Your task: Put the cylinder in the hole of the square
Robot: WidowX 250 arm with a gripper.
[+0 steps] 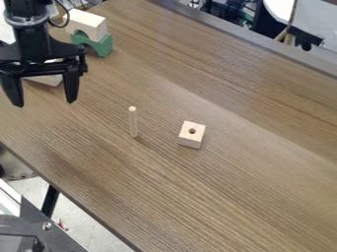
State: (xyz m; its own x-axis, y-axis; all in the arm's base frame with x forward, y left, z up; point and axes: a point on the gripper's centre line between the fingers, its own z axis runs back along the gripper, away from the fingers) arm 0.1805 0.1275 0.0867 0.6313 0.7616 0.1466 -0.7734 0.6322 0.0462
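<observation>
Wooden table point(250, 172) above speckled floor point(82, 219)

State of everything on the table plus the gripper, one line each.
Gripper: open, empty
Cylinder: upright, out of the hole
Square block: flat on the table, hole facing up, unfilled
Green block: under a wooden block
Wooden block: resting on green
Pale block: partly hidden behind gripper

A pale block point(87, 23) sits — on a green arch point(103, 45).

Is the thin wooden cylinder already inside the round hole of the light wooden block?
No, the thin wooden cylinder stands upright on the brown table, apart from the light wooden block.
</observation>
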